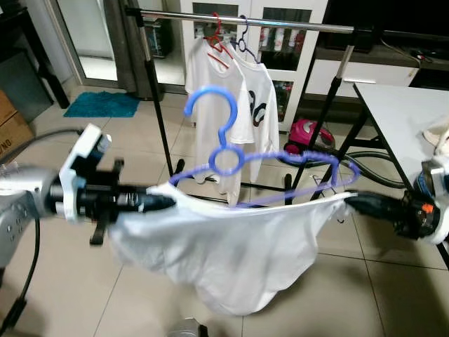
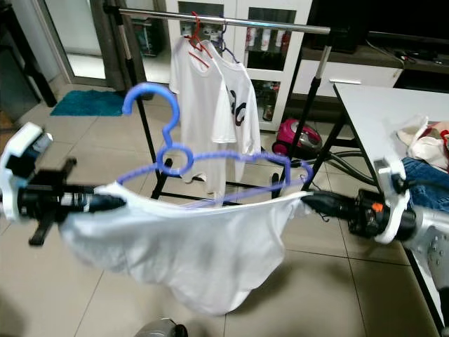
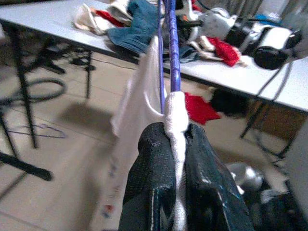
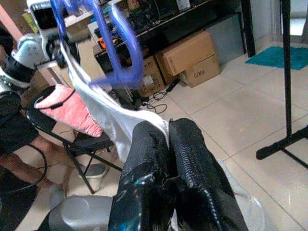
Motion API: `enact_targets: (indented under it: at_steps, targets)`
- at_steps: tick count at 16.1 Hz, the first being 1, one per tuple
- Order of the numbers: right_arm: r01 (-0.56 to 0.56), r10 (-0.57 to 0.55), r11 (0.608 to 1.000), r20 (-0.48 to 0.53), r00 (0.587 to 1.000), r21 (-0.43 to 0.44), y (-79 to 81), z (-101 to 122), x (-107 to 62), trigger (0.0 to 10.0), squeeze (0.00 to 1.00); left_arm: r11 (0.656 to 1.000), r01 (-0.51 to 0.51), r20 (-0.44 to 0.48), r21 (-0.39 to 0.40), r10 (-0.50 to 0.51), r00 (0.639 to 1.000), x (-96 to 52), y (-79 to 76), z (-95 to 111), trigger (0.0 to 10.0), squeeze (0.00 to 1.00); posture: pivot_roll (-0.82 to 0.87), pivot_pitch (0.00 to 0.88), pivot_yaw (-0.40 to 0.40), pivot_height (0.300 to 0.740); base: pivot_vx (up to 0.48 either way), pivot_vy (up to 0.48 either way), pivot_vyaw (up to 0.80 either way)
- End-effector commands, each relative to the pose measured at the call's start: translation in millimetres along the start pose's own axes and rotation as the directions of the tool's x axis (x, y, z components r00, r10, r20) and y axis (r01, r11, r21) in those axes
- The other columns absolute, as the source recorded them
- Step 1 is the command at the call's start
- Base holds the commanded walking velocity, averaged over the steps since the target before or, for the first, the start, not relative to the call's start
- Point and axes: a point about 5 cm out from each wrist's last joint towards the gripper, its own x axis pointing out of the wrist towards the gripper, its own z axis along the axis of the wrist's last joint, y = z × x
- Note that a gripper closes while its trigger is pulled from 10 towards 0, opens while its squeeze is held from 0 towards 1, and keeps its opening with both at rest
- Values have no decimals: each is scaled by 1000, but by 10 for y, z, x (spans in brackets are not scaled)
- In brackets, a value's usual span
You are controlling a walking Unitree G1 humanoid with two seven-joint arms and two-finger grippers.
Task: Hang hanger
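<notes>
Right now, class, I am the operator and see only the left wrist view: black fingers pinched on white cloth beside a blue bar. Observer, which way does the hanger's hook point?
Observer: The blue plastic hanger has its hook pointing up, below the silver metal rail of the clothes rack.
Operator: Is the cloth's other end held?
Observer: Yes. The right gripper has its fingers shut on the far edge of the white fabric garment.
Operator: Is the rail free?
Observer: Partly. Two white T-shirts hang near its left end, and the stretch to their right is bare.
</notes>
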Motion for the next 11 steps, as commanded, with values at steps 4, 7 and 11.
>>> enact_targets:
  at_steps: [4,7,11]
  targets:
    - [-21,21,999,-9,1000,-36,-18,136,-13,0,0,1000,-2,-38,-27,1,999,0,-4,-89,0,0,79,0,18,740,0,0,0]
    - [-26,26,998,-3,1000,-54,-53,228,-31,0,0,994,34,-4,-102,-34,999,49,-83,-153,0,0,80,0,16,740,0,0,0]
    - [-18,17,998,-11,1000,-62,-82,260,-80,0,0,995,-55,94,-86,63,994,-37,-35,-72,0,0,76,0,15,740,0,0,0]
